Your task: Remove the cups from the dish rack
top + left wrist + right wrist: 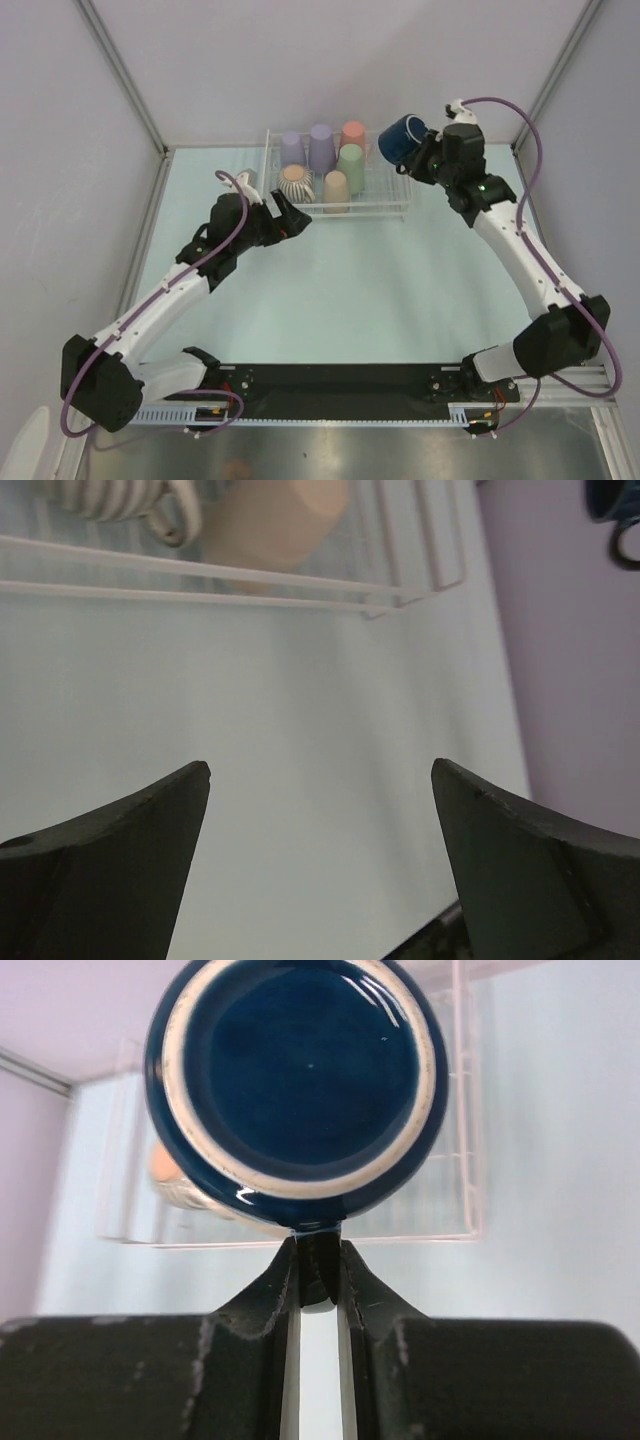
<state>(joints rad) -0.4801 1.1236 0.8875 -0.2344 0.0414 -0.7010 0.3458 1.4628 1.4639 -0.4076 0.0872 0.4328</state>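
Observation:
The white wire dish rack point(385, 208) stands at the back of the table. It holds two lavender cups point(291, 148) point(321, 147), a salmon pink cup point(353, 134), a pale green cup point(351, 165), a ribbed beige-white cup point(296, 183) and a tan cup point(336, 190). My right gripper point(425, 152) is shut on the handle of the dark navy mug point(402, 138), held in the air above the rack's right end. The right wrist view shows the mug's base point(297, 1080) above the right gripper point(318, 1260). My left gripper point(300, 222) point(320, 770) is open and empty just in front of the rack, below the ribbed cup point(110, 498) and the tan cup point(275, 520).
Pale walls with metal corner posts point(120, 75) close in the table on three sides. The black base rail point(330, 380) of both arms runs along the near edge. The light table surface point(360, 290) lies between the rack and the bases.

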